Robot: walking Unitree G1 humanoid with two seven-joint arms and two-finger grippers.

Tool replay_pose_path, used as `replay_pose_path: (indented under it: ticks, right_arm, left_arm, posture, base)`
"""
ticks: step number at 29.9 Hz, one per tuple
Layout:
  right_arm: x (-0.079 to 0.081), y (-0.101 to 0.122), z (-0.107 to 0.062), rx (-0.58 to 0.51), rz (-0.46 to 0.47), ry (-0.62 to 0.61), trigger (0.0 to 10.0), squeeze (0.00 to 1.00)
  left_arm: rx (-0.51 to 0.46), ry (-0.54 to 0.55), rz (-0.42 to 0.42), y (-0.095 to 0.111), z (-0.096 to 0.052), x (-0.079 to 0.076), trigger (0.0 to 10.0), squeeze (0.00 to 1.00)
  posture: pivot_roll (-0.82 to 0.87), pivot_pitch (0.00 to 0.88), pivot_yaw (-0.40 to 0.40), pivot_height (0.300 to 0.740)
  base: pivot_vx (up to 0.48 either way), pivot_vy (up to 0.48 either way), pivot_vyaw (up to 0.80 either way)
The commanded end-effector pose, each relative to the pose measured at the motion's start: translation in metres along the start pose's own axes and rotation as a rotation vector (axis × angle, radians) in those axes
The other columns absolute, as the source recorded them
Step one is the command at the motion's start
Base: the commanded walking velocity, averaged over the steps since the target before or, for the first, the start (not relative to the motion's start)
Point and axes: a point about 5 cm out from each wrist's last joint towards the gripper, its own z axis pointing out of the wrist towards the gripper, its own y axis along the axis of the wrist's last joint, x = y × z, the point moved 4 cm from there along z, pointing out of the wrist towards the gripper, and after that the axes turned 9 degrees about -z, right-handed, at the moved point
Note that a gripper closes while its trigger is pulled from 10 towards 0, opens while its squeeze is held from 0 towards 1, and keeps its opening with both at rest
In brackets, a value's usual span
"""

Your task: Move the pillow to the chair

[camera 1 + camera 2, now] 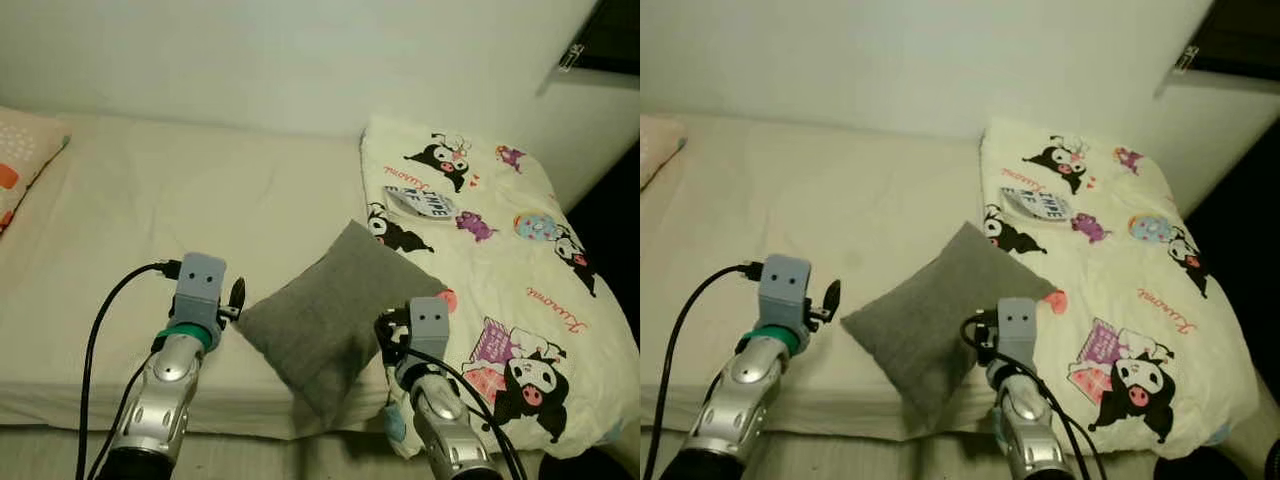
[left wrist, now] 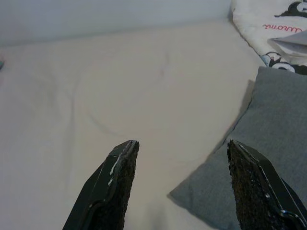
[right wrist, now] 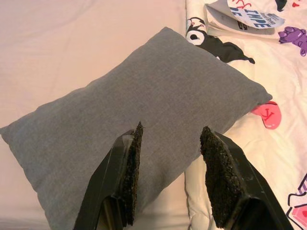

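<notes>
Pillow (image 1: 335, 315), grey and rectangular, lies at an angle on the front part of a bed (image 1: 200, 210), one corner hanging past the mattress edge toward the robot. It is the landmark for everything else.

At the pillow's right edge, the right gripper (image 3: 168, 179) hovers low with its two black fingers parted by a moderate gap, holding nothing. In the right wrist view the fingertips frame grey fabric near the pillow's long side, which suggests the arm is lined up to pinch that edge.

Just beside the pillow's left corner, the left gripper (image 2: 182, 184) is spread wide and also empty. One finger sits over bare sheet and the other over the pillow's corner, so it appears positioned to take the opposite side. With one gripper on each side, a two-handed lift looks intended, probably because the soft pillow would sag from a single grip.

Behind and to the right of the pillow, partly under its far corner, lies a cream quilt (image 1: 500, 250) printed with cartoon characters. A small printed booklet or packet (image 1: 420, 203) rests on that quilt, beyond the pillow. Well to the left of the pillow, at the bed's far side, sits a peach cushion (image 1: 20, 155).
</notes>
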Motion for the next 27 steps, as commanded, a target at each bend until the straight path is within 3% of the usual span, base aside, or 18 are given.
replay_pose_path:
  ticks: [1, 27]
  right_arm:
    - [-0.005, -0.008, -0.003, 0.030, 0.004, -0.016, 10.0, 0.00]
    - [-0.006, -0.008, -0.005, 0.029, 0.014, -0.010, 10.0, 0.00]
  left_arm:
    - [0.010, -0.005, 0.003, -0.003, 0.001, -0.003, 10.0, 0.00]
    - [0.033, 0.005, -0.003, -0.013, -0.006, -0.005, 10.0, 0.00]
  posture:
    - [0.11, 0.017, -0.022, 0.695]
    - [0.09, 0.040, -0.033, 0.600]
  base:
    - [0.000, 0.000, 0.00]
    - [0.000, 0.000, 0.00]
